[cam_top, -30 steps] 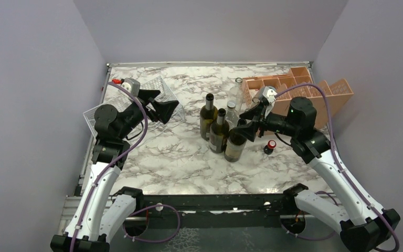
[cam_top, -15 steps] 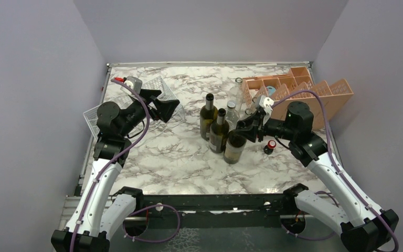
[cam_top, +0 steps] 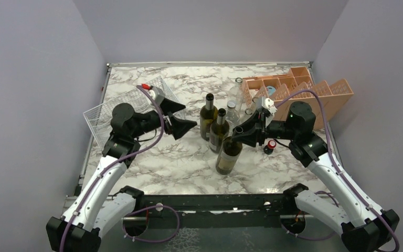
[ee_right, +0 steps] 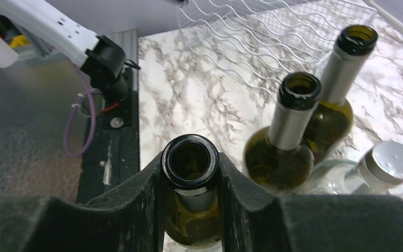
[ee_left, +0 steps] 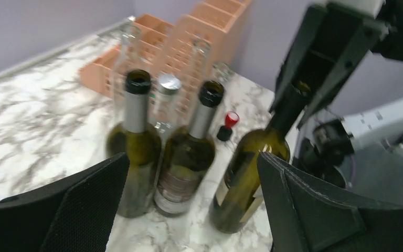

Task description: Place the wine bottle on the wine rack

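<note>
My right gripper (cam_top: 241,132) is shut on the neck of a green wine bottle (cam_top: 227,155), which leans away from the near edge with its base on the marble table (cam_top: 178,157). In the right wrist view the fingers clamp the bottle's open mouth (ee_right: 190,160). In the left wrist view the same bottle (ee_left: 252,173) stands at the right. My left gripper (cam_top: 181,116) is open and empty, left of the bottles. The white wire wine rack (cam_top: 107,110) stands at the far left and also shows in the right wrist view (ee_right: 252,37).
Two more green bottles (cam_top: 208,115) (cam_top: 219,131) and clear glass bottles (cam_top: 236,97) stand mid-table. An orange divided crate (cam_top: 315,94) sits at the far right. A small red-capped stopper (cam_top: 269,146) lies by the right arm.
My right gripper closed on the green bottle's neck and tipped it away from the near edge. My left arm swung right, from over the rack toward the bottles.
</note>
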Robot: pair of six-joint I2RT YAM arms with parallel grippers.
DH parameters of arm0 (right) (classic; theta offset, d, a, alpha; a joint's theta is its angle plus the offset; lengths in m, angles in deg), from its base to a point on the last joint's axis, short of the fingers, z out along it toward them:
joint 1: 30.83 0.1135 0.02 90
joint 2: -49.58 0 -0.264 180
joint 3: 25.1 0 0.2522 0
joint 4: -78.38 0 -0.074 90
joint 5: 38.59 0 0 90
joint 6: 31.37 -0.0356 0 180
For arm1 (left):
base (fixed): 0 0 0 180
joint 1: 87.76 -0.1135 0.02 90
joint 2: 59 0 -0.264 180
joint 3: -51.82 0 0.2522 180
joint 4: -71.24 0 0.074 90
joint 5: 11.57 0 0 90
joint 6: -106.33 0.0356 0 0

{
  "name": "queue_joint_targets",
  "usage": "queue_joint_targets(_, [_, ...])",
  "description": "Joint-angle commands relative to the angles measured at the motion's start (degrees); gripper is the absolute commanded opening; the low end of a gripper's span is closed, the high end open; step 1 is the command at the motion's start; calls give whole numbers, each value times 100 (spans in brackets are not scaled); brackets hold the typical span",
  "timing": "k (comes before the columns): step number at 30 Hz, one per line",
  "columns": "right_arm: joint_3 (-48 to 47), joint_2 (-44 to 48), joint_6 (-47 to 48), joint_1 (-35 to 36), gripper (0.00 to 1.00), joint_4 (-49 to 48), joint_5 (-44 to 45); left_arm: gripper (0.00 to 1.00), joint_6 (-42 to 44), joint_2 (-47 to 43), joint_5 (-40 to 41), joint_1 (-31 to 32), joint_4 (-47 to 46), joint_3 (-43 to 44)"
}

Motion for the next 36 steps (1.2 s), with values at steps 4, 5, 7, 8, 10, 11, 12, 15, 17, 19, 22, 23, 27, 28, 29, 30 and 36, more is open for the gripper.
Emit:
queue_joint_targets(4, [-338,18,-1201,126,1,-1767,-654,98,667,-297,-249,1013,-737,-1061])
queue_joint_targets(5, [-350,-5,-1336,137,1,-1888,-642,98,677,-326,-136,1075,-774,-1191])
queue_joint_targets(7, [-365,-21,-1599,164,1,-2161,-622,98,675,-352,72,1203,-821,-1403])
queue_joint_targets(8, [-360,-33,-1734,178,1,-2301,-621,98,667,-355,125,1299,-864,-1503])
queue_joint_targets(10, [-377,-72,-1986,206,1,-2505,-614,99,618,-362,164,1501,-984,-1665])
queue_joint_targets(11, [-423,-121,-2082,224,1,-2507,-624,99,607,-346,154,1618,-1021,-1727])
queue_joint_targets(12, [-526,-188,-2159,239,1,-2432,-659,99,628,-321,117,1741,-1034,-1753])
queue_joint_targets(15, [-763,-389,-2264,321,1,-2243,-673,99,610,-193,121,2077,-1053,-1784])
queue_joint_targets(17, [-796,-421,-2336,416,1,-2358,-615,99,572,-124,315,2328,-1110,-1837])
queue_joint_targets(19, [-797,-458,-2399,527,1,-2511,-575,99,543,-130,633,2547,-1280,-1929])
queue_joint_targets(22, [-846,-552,-2444,658,1,-2608,-581,99,453,-175,1223,2761,-1656,-2078])
queue_joint_targets(23, [-852,-587,-2453,695,1,-2630,-573,99,391,-165,1283,2788,-1829,-2129])
queue_joint_targets(27, [-845,-674,-2556,847,1,-2872,-611,99,177,-54,1307,2900,-2355,-2328])
queue_joint_targets(28, [-845,-691,-2608,882,1,-2968,-638,99,138,-14,1304,2922,-2415,-2352])
queue_joint_targets(29, [-841,-697,-2642,913,1,-3055,-663,99,66,20,1276,2930,-2505,-2396])
queue_joint_targets(30, [-826,-711,-2675,946,1,-3156,-676,99,-26,40,1242,2934,-2654,-2431])
queue_joint_targets(36, [-789,-780,-2707,1072,1,-3378,-611,99,-347,92,1004,2948,-3258,-2593])
